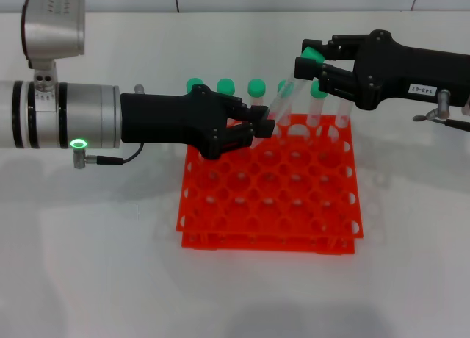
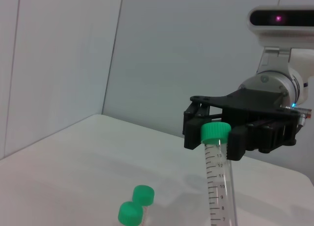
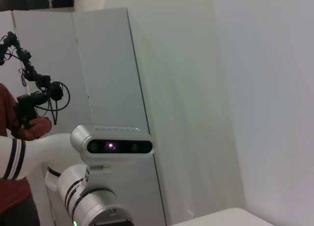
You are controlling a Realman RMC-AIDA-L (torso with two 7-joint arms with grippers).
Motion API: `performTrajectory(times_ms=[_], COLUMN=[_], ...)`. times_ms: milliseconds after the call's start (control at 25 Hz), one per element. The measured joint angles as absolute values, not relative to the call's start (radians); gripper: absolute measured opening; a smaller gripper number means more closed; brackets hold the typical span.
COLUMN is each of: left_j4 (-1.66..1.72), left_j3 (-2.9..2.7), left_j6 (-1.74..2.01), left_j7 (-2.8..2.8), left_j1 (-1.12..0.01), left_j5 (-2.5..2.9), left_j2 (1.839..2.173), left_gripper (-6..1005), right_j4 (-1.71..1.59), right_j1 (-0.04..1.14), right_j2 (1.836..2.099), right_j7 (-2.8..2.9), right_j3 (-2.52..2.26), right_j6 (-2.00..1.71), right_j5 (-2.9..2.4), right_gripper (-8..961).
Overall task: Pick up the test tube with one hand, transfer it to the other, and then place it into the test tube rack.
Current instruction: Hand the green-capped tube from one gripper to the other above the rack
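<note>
Handing over cleanly means the right hand (image 1: 317, 65), jaws closed around the test tube (image 1: 282, 103)'s cap, has clamped before the left hand (image 1: 258, 125) releases its lower-end grip.

The test tube (image 2: 220, 182) carries a printed scale down its clear wall; in the left wrist view the numerals 12, 11, 10, 9, 8 and 7 read downward from just under its green cap, which sits between the right gripper's (image 2: 216, 132) fingers. Behind those fingers, the gripper body bears a small white label (image 1: 423, 90); its print is too small to read surely.
</note>
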State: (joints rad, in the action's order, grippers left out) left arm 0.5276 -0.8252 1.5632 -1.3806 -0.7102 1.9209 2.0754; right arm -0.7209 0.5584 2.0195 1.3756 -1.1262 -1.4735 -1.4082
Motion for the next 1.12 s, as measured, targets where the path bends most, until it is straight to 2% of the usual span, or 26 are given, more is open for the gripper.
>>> performTrajectory(times_ms=[1120], left_j4=[0.513], left_j3=[-0.904], left_j6=[1.485], left_j7=[-1.413], left_j1=[-0.728], left_j5=[1.899], left_j2=[2.081], left_gripper=[196], right_j4=[-0.723], right_j1=[0.558], right_j2=[2.018], right_j7=[1.368], right_j3=[-1.117], right_j6=[-1.470], right_j5=[-1.406], right_gripper=[276])
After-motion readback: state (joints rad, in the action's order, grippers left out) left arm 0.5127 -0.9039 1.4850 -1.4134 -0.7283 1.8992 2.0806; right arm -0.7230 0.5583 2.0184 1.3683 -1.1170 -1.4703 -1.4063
